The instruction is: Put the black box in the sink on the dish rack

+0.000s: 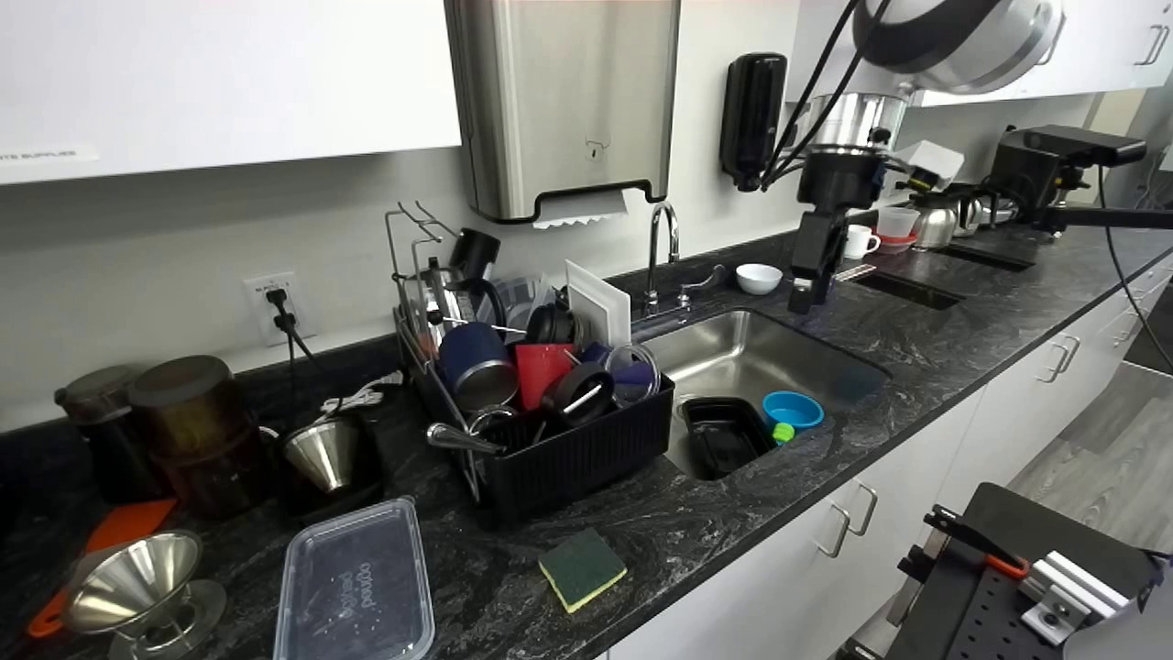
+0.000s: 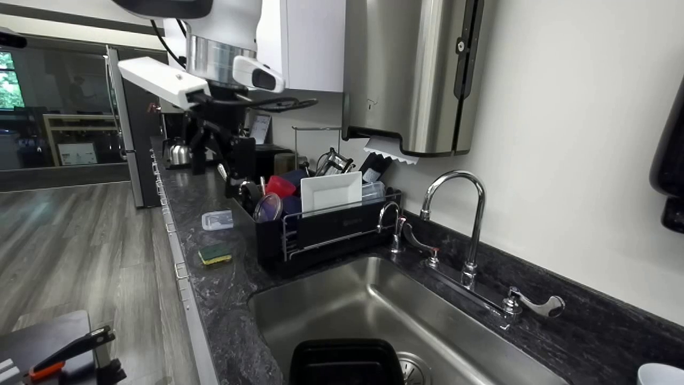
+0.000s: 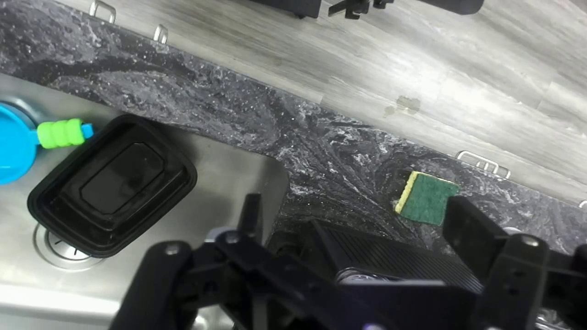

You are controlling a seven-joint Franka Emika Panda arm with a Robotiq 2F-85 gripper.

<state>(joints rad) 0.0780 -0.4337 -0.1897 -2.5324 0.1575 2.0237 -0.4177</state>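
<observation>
White-and-black arm [image 2: 230,27] high up, silvery wrist [image 2: 216,59] near vertical, black pincer [image 3: 357,208] tip-down below it, fingers [image 3: 470,229] wide apart.

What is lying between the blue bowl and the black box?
In the wrist view, a green handle with a blue tip lies between the blue bowl and the black box.

In an exterior view, clock set on its middle, your gripper [image 2: 216,179] hangs at nine, pointing down, jaws apart. About the centre you have the dish rack [image 2: 347,224], with a white plate [image 2: 331,191] on edge in it and a red cup [image 2: 280,186] at the plate's nine o'clock. At six, the black box [image 2: 346,363] lies in the sink [image 2: 318,299], cut off below; the drain [image 2: 416,369] shows just beside it at three o'clock. You have the sponge [image 2: 215,252] at eight on the counter [image 2: 235,315], the tall faucet [image 2: 477,230] between three and four.
</observation>
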